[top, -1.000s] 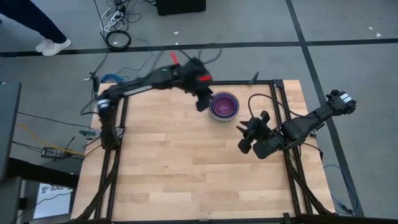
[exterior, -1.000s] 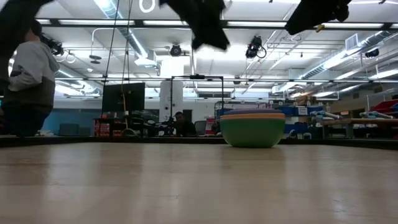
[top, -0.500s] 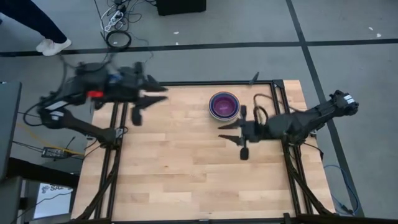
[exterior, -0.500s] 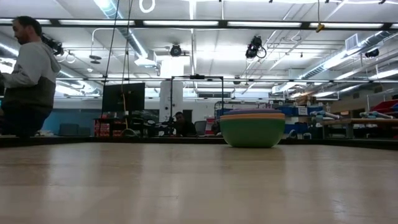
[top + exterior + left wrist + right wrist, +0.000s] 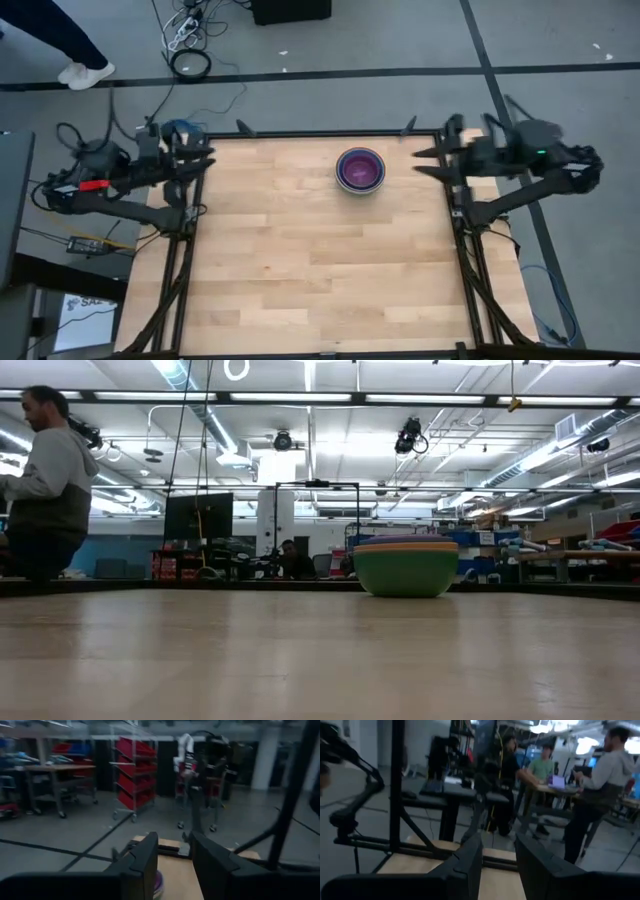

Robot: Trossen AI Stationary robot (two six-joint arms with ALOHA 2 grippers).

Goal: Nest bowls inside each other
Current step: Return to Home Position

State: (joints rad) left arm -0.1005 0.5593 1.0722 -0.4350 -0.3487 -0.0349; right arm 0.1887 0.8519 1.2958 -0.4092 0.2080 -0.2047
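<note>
At the far left corner of the table (image 5: 300, 260), holding the left gripper (image 5: 208, 157) high above the frame, fingers spread, nothing between them, pointing inward. Near the far edge, a little right of the middle, showing the bowls (image 5: 360, 168) nested in one stack (purple innermost from above, the green bowl (image 5: 406, 572) outermost in the low view), sitting well apart from both arms. At the far right corner, holding the right gripper (image 5: 418, 163) likewise released and empty, facing the stack.

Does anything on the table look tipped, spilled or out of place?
Nothing stands out. The bowls sit nested in one upright stack on the table, rims level. The left pincer and right pincer hang open, clear of it.
</note>
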